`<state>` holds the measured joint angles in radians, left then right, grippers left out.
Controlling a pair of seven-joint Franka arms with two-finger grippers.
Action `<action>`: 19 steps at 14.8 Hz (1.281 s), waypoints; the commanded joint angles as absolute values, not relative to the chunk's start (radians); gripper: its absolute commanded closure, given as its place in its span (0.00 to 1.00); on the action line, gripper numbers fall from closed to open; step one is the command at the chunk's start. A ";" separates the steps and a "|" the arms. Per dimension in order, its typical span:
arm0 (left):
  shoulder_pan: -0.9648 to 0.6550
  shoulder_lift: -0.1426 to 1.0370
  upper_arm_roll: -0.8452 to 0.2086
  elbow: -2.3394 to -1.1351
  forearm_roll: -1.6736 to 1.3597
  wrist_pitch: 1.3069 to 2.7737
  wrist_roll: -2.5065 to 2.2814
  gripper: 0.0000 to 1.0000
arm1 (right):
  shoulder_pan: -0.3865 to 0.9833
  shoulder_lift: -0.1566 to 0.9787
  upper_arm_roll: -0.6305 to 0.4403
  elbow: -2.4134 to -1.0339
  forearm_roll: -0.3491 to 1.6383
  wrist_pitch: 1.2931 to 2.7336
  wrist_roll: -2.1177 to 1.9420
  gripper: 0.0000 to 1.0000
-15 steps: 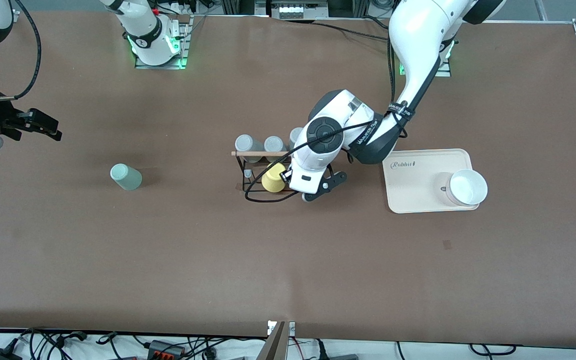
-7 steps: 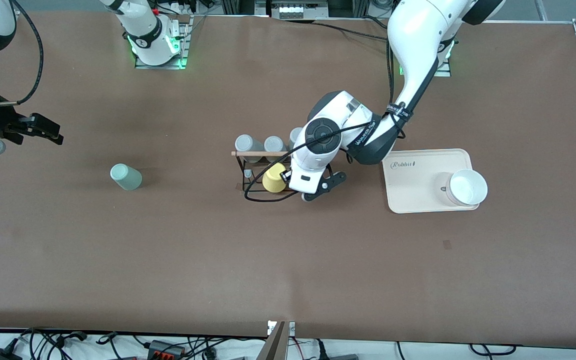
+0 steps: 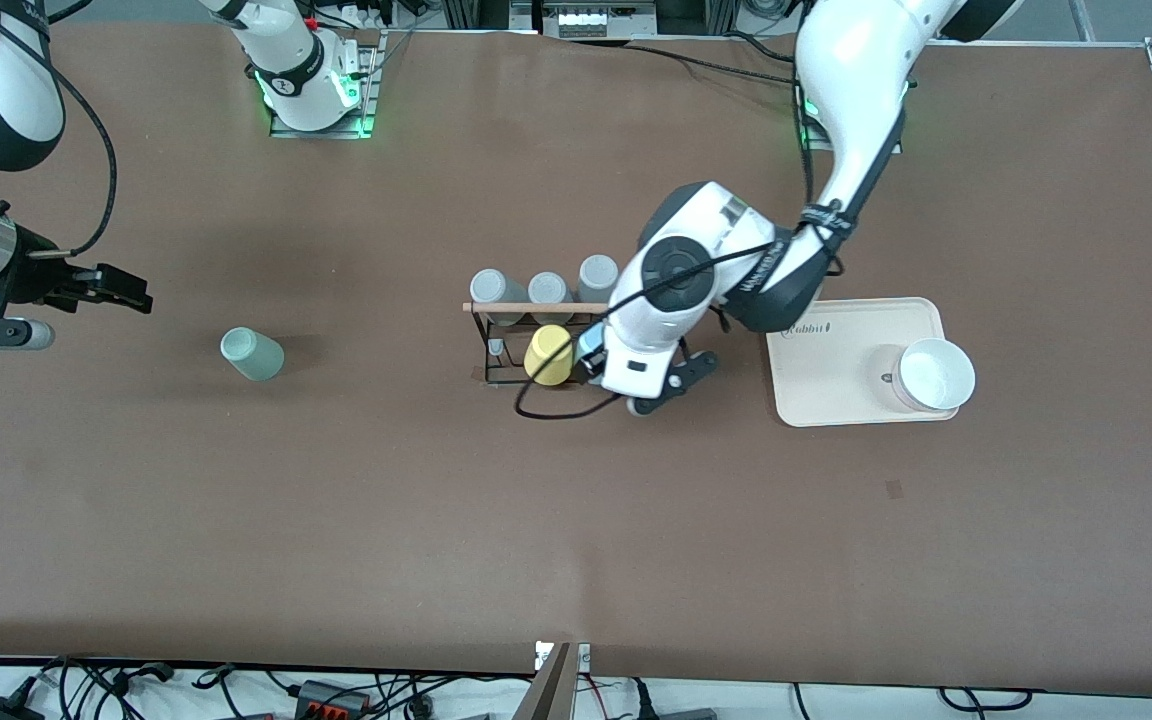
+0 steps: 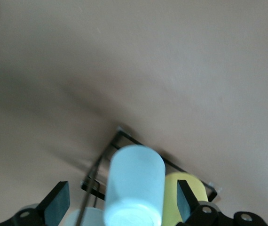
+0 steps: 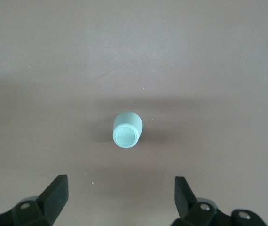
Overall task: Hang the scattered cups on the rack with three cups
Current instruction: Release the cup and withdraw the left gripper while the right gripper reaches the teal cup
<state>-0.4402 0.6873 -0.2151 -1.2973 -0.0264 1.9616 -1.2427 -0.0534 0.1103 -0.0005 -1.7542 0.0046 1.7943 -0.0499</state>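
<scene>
The light blue cup [image 4: 135, 186] sits mouth down on the black wire rack [image 3: 496, 345], beside the yellow cup [image 3: 548, 355]. In the front view my left hand hides most of it. My left gripper [image 3: 611, 362] is over that end of the rack. It is open [image 4: 120, 197], with one finger on each side of the blue cup and a gap on both sides. The pale mint cup [image 3: 251, 354] sits alone on the table toward the right arm's end. My right gripper [image 3: 121, 290] is open above the table beside the mint cup [image 5: 127, 130], apart from it.
Three grey cups [image 3: 548, 290] hang along the rack's wooden rod [image 3: 521, 307]. A beige tray [image 3: 826, 375] with a white bowl [image 3: 934, 375] lies toward the left arm's end, close to my left arm's elbow.
My left hand has shifted slightly toward the tray, uncovering the third grey cup. My right gripper has moved closer to the mint cup.
</scene>
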 commanded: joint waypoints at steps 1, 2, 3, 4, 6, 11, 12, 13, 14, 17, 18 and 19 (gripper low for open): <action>-0.384 0.597 -0.213 -1.313 0.046 1.853 -1.223 0.00 | -0.051 0.129 0.011 -1.744 -0.003 1.822 -0.032 0.00; -0.361 0.575 -0.213 -1.313 0.055 1.823 -1.168 0.00 | -0.052 0.152 0.012 -1.741 -0.005 1.821 -0.037 0.00; -0.333 0.549 -0.213 -1.318 0.055 1.801 -1.117 0.00 | -0.051 0.178 0.012 -1.744 -0.008 1.812 -0.044 0.00; -0.301 0.523 -0.213 -1.322 0.057 1.774 -1.079 0.00 | -0.051 0.199 0.012 -1.741 -0.009 1.813 -0.055 0.00; -0.237 0.465 -0.215 -1.324 0.055 1.712 -0.973 0.00 | -0.051 0.242 0.012 -1.744 -0.009 1.836 -0.045 0.00; -0.114 0.388 -0.224 -1.333 0.052 1.652 -0.783 0.00 | -0.017 0.264 0.012 -1.874 -0.011 1.995 -0.005 0.00; -0.094 0.368 -0.224 -1.342 0.051 1.641 -0.725 0.00 | -0.017 0.265 0.012 -1.919 -0.011 2.046 0.024 0.00; -0.066 0.342 -0.224 -1.363 0.051 1.637 -0.668 0.00 | -0.017 0.267 0.012 -1.960 -0.011 2.099 0.028 0.00; -0.028 0.321 -0.229 -1.391 0.051 1.637 -0.610 0.00 | -0.021 0.270 0.012 -1.995 -0.011 2.150 0.028 0.00; 0.017 0.212 -0.215 -1.485 0.038 1.638 -0.404 0.00 | -0.023 0.301 0.012 -2.048 -0.011 2.230 0.029 0.00; 0.015 0.183 -0.184 -1.506 0.038 1.637 -0.350 0.00 | -0.028 0.316 0.012 -2.048 -0.011 2.232 0.029 0.00; 0.009 0.155 -0.154 -1.529 0.038 1.637 -0.304 0.00 | -0.032 0.333 0.012 -2.048 -0.011 2.238 0.029 0.00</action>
